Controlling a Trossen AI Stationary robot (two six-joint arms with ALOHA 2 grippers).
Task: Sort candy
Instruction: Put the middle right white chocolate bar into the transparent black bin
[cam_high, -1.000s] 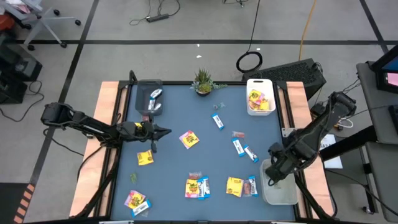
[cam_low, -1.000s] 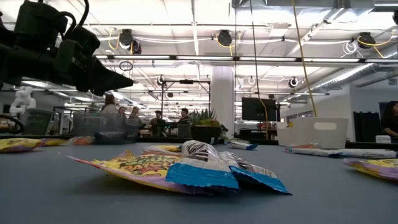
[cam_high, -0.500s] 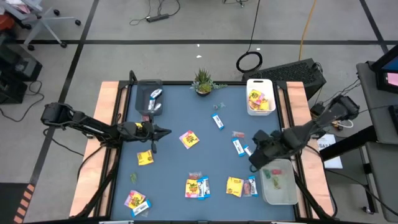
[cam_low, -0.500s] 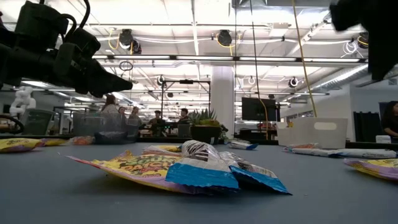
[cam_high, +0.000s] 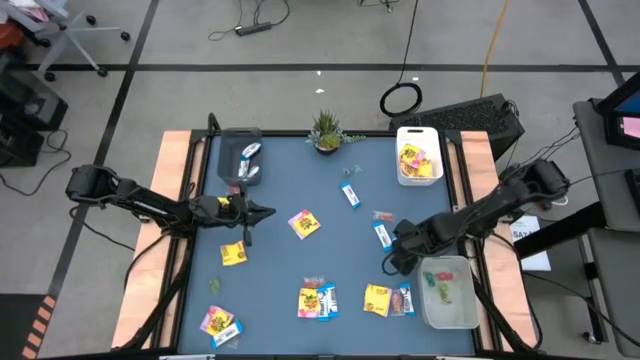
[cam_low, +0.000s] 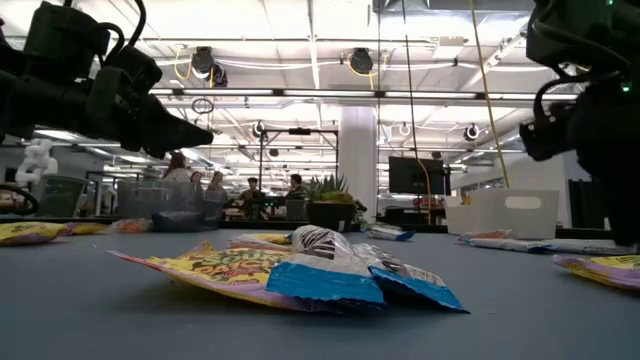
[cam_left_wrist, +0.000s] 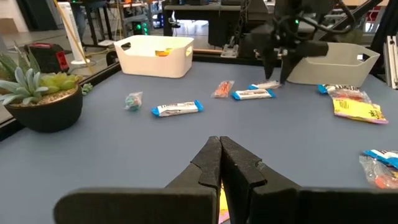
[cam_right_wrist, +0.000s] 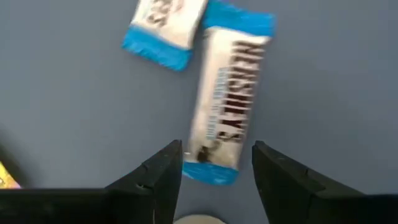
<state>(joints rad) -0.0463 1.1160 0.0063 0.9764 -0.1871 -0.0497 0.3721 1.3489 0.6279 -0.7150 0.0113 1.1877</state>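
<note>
Swinging away from the grey bin (cam_high: 450, 292) where I was a second ago, my right gripper (cam_right_wrist: 216, 163) is now hovering, jaws spread, over a blue-and-white bar (cam_right_wrist: 229, 112) lying on the surface (cam_high: 290, 180); left gripper (cam_left_wrist: 219, 163), jaws pressed together, is waiting.

The right gripper (cam_right_wrist: 214, 165) points down at the table, its dark fingers (cam_right_wrist: 158, 171) spread apart (arm stretched in from the right edge). The left gripper (cam_high: 268, 211) hangs level, fingers pressed together.
</note>
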